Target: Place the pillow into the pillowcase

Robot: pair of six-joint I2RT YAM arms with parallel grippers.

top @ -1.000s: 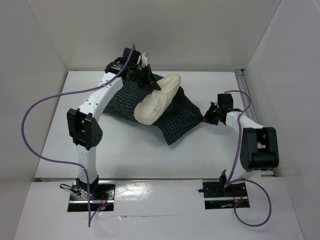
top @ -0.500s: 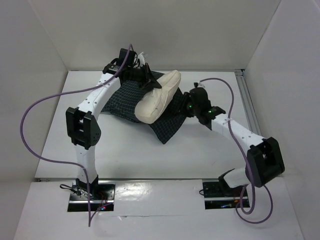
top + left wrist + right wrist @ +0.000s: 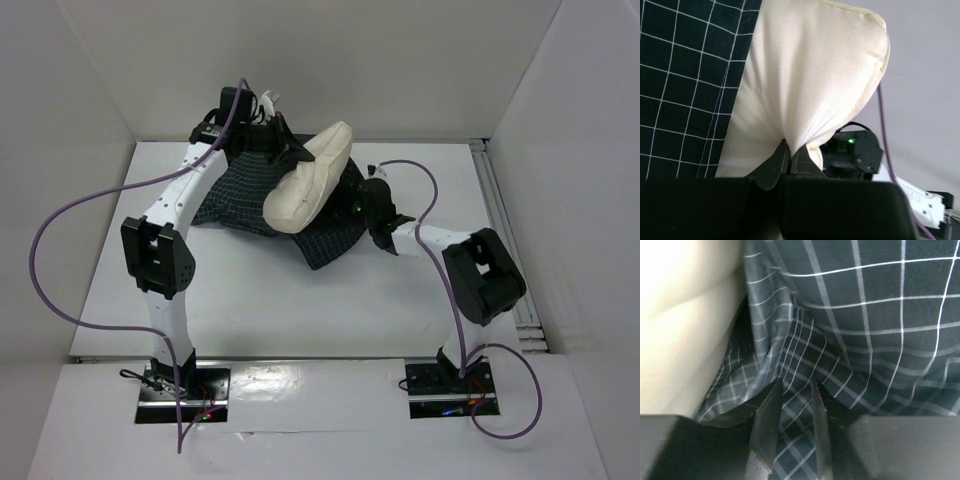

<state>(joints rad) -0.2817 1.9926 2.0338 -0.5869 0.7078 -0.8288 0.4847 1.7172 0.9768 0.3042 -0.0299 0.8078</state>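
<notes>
The cream pillow (image 3: 308, 182) lies tilted across the dark checked pillowcase (image 3: 238, 195) at the back of the table. My left gripper (image 3: 287, 150) is shut on a pinch of the pillow's (image 3: 810, 75) cover, its jaws (image 3: 789, 151) pressed together on the cloth. The pillowcase (image 3: 685, 75) shows to the left of it. My right gripper (image 3: 354, 205) is at the pillow's right side, on the pillowcase. Its jaws (image 3: 796, 386) stand a little apart astride a raised fold of the pillowcase (image 3: 865, 315), with the pillow (image 3: 685, 305) just to the left.
White walls close in the table at the back and on both sides. A metal rail (image 3: 490, 185) runs along the right edge. Purple cables (image 3: 60, 230) loop out from both arms. The right arm's elbow (image 3: 482, 275) stands at the near right.
My right arm has swung left from the pillowcase's right corner to the pillow's side, and its jaws have parted. My left gripper has drawn pillow and pillowcase slightly left and back.
</notes>
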